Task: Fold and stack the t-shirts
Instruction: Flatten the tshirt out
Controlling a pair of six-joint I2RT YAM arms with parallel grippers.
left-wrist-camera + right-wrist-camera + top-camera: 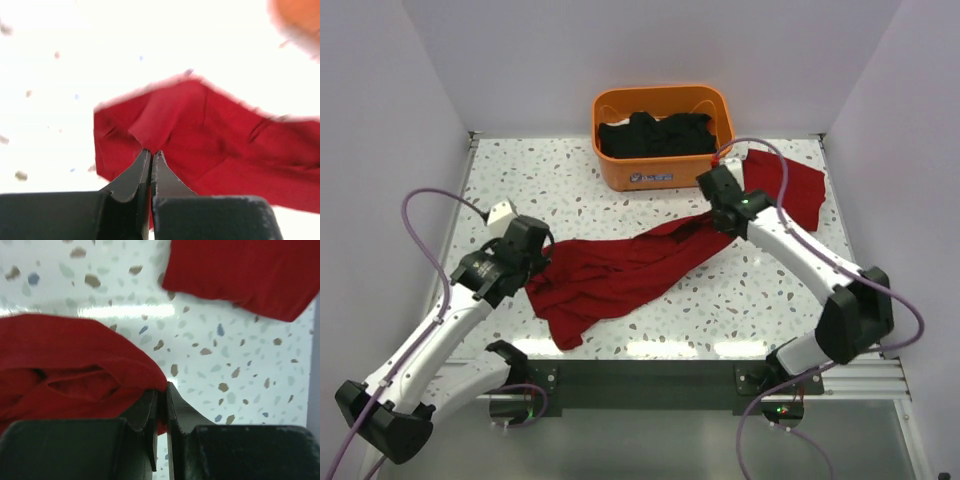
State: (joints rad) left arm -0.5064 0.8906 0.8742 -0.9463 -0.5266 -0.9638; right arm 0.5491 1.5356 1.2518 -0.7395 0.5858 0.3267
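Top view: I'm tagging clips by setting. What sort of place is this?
Probably a lab test cell, not a home: blank walls box in a speckled table, and the left arm and right arm are bolted to its rail.

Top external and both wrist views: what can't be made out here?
Top external: fingertips of left gripper and right gripper hidden under their own wrists.
Left wrist: overexposed, blurred; orange basket only a corner smear.
Right wrist: second red t-shirt cut off by the top edge.
Top external: dark cloth in the basket, garment count unreadable.
Neck label of the stretched red t-shirt: not visible anywhere.
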